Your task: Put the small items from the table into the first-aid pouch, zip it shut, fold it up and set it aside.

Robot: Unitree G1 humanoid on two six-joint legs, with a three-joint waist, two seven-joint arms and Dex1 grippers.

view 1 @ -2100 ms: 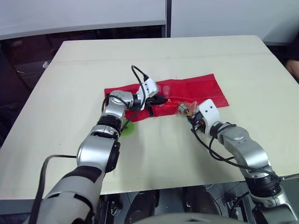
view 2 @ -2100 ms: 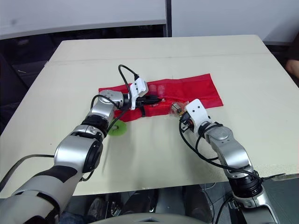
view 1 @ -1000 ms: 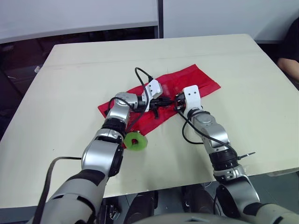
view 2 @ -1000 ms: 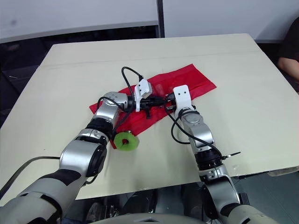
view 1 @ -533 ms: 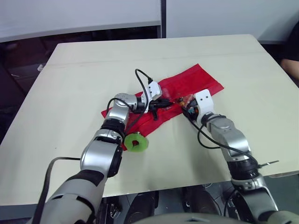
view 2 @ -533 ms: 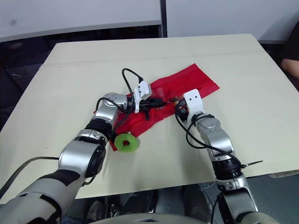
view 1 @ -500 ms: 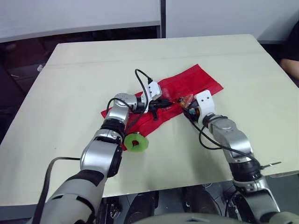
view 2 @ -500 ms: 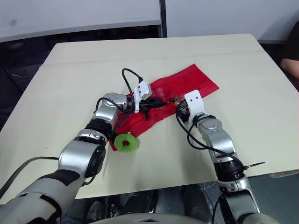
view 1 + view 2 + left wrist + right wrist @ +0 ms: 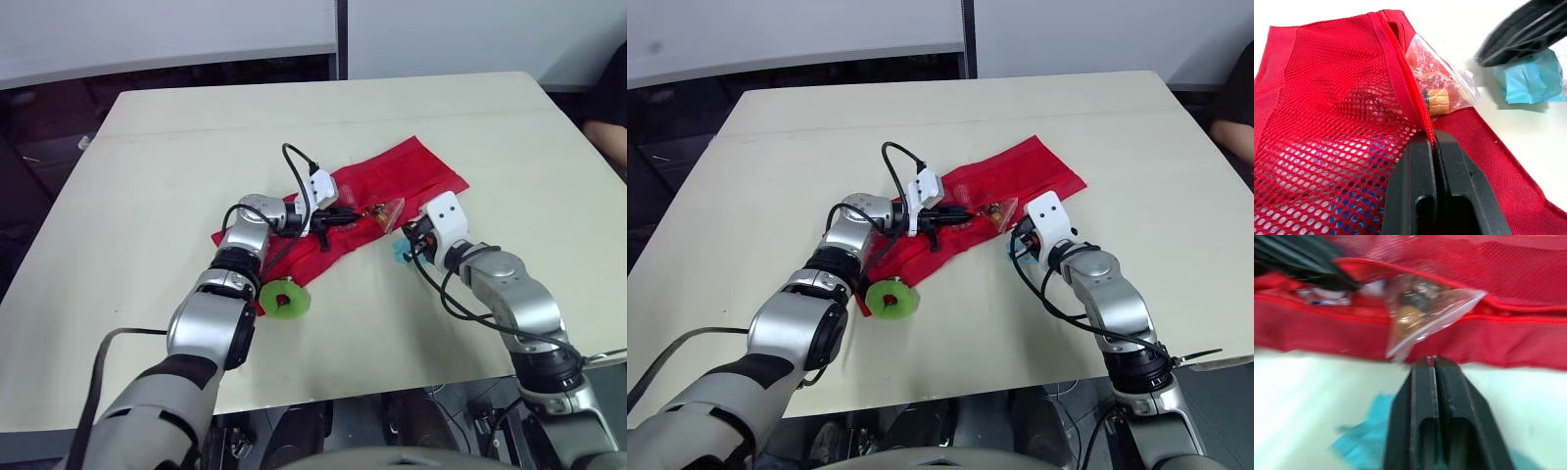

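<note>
The red mesh first-aid pouch lies slantwise in the middle of the table. My left gripper is shut on the pouch's red zipper edge, holding the mouth up. A clear plastic bag of small items lies half inside that mouth, seen close as the clear bag. My right gripper is shut with nothing between its fingers, just off the pouch's near edge. It hovers over a teal packet on the table, and its fingertips point at the bag's corner.
A green tape roll lies on the table beside my left forearm, near the pouch's left end. A person's arm shows at the table's far right edge. Bare tabletop stretches behind and to both sides.
My right gripper has drawn back from the pouch's mouth toward the near right, leaving the clear bag there. The teal packet now shows beneath it. The left gripper keeps its hold.
</note>
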